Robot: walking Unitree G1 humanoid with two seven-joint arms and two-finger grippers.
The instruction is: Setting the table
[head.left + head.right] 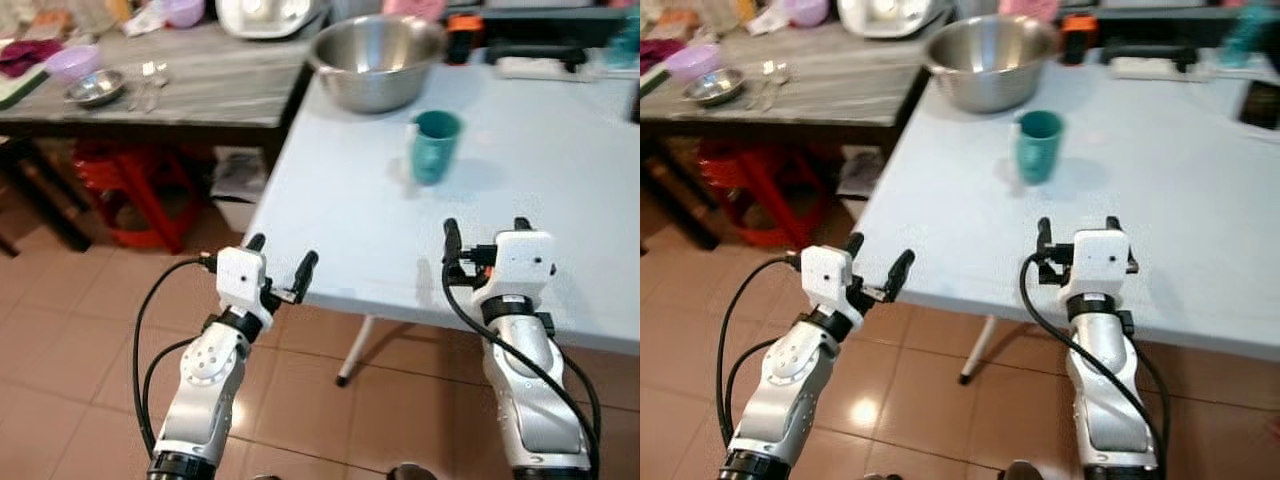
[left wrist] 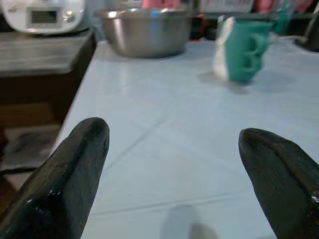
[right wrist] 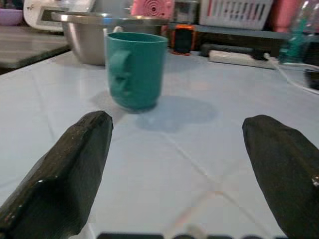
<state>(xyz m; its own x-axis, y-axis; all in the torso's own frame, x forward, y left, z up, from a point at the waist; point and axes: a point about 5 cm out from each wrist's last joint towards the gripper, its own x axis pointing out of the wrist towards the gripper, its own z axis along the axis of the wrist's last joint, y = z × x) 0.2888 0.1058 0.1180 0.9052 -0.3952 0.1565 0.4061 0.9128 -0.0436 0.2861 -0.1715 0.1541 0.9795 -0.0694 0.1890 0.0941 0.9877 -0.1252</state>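
Teal mug [image 1: 436,145] upright on the pale blue table [image 1: 560,190], handle side turned toward the near edge, standing just in front of a large steel mixing bowl [image 1: 378,60] at the table's far left corner. Small white object [image 2: 224,47] touching the mug's side; too blurred to tell what.

Right gripper [image 1: 485,232] over the table's near edge, in line with the mug but well short of it, fingers spread wide with nothing between them. Seen from the right wrist: mug [image 3: 134,69] ahead, left of centre, beyond the two black fingers [image 3: 60,174], handle facing the camera.

Left gripper [image 1: 280,258] at the table's near left corner, about level with the tabletop edge, jaws likewise apart and empty. From the left wrist: bare tabletop between the fingers [image 2: 65,179], bowl [image 2: 144,32] and mug [image 2: 244,50] farther back.

Beyond the mug, along the table's far side: an orange-and-black device [image 3: 182,39], a power strip [image 3: 239,57] with its cable, a white slatted basket [image 3: 234,12].

To the left, a dark wooden side table [image 1: 200,95] carrying a small steel bowl [image 1: 95,88], a lilac bowl [image 1: 72,62], cutlery [image 1: 150,82] and a white appliance [image 1: 265,15]. Red plastic stool [image 1: 130,185] underneath it, on brown tiled floor [image 1: 80,380].
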